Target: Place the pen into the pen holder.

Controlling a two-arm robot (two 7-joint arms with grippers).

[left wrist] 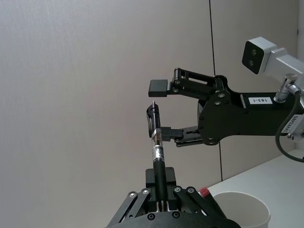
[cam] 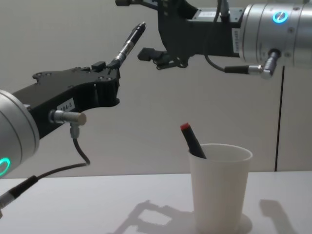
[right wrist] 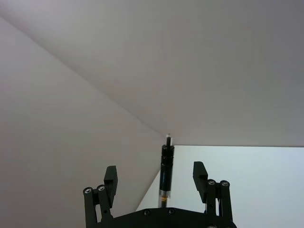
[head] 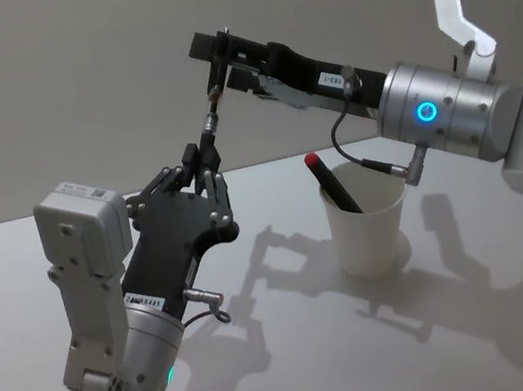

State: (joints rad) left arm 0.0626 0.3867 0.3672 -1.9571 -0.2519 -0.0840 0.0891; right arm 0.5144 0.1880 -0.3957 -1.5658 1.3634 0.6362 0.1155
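Black slim pen stands clamped in our left gripper, up and left of the tapered white paper cup, its top inside our right gripper, jaws apart, seemingly for handover.

Head, chest both face pen holder

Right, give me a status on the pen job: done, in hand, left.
Done: one red-capped pen stands in the pen holder. In hand: the left end effector grips a black pen upright in mid-air; the right end effector is open at its upper end. Left: probably a handover, then lowering it into the holder.
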